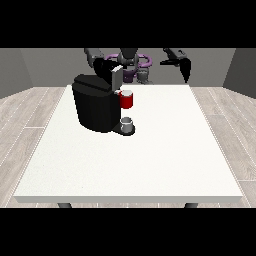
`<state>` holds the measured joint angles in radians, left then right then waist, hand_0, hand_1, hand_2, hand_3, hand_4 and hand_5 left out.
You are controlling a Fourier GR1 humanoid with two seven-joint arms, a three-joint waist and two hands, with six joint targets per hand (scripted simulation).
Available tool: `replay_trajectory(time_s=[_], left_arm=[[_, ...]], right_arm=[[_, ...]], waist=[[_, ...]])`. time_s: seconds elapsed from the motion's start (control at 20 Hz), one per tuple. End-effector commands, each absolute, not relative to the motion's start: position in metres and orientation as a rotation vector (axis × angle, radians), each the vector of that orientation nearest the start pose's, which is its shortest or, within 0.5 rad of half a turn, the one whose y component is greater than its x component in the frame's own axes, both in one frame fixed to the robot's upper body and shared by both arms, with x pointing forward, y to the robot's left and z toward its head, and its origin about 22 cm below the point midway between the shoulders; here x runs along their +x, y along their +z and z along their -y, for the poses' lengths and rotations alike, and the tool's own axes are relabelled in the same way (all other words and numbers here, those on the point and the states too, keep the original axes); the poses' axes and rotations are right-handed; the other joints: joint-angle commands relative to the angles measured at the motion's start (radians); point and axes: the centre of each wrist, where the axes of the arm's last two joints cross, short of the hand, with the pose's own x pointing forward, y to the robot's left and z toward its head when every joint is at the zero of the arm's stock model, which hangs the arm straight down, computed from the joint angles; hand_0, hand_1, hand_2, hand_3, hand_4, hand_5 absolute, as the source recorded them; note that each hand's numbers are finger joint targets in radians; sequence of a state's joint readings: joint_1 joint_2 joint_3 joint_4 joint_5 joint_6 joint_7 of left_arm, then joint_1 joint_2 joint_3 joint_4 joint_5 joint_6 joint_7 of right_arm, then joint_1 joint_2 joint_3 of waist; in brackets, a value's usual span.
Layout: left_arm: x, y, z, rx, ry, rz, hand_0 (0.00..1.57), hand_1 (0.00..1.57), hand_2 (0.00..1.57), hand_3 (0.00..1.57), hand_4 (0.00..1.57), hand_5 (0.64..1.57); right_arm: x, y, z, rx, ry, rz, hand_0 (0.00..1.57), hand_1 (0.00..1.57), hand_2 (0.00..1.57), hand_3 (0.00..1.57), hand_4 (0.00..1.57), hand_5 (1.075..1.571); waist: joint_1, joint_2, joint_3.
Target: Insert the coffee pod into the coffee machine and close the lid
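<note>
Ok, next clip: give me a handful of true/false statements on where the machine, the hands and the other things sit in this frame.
1. The coffee machine stands on the table. True.
2. A red thing at the machine shows on its side nearer the view's right. True.
3. The hand at the view's right rests on the machine. False: it is raised, well clear of it.
4. A small grey thing sits below the red thing. True.
5. The machine stands at the table's near edge. False: it stands far back, towards the view's left.
</note>
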<state>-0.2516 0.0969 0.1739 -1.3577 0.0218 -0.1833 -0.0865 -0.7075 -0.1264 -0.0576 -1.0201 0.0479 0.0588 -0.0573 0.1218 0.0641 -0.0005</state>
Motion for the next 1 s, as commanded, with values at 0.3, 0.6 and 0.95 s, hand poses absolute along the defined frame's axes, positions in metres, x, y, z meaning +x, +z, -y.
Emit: replay_trajectory(time_s=[0.3, 0.6, 0.95], left_arm=[[0.304, 0.014, -0.282, -0.022, -0.117, 1.689, 0.0, 0.0, 0.0, 0.0, 0.14, 1.571], [0.311, 0.021, -0.279, -0.044, -0.141, 1.728, 0.0, 0.0, 0.0, 0.0, 0.0, 1.571], [0.303, 0.014, -0.283, -0.052, -0.096, 1.698, 0.0, 0.0, 0.0, 0.0, 0.14, 1.571]], right_arm=[[0.41, 0.117, 0.171, -0.028, 0.475, 1.79, 0.0, 0.0, 0.0, 0.0, 0.15, 1.571], [0.405, 0.113, 0.137, 0.014, 0.472, 1.806, 0.0, 0.0, 0.0, 0.0, 0.07, 1.571], [0.381, 0.084, 0.119, 0.207, 0.494, 1.834, 0.0, 0.0, 0.0, 0.0, 0.26, 1.571]], waist=[[0.009, 0.023, 0.0004], [-0.01, 0.008, 0.0004], [-0.033, -0.08, 0.0005]])
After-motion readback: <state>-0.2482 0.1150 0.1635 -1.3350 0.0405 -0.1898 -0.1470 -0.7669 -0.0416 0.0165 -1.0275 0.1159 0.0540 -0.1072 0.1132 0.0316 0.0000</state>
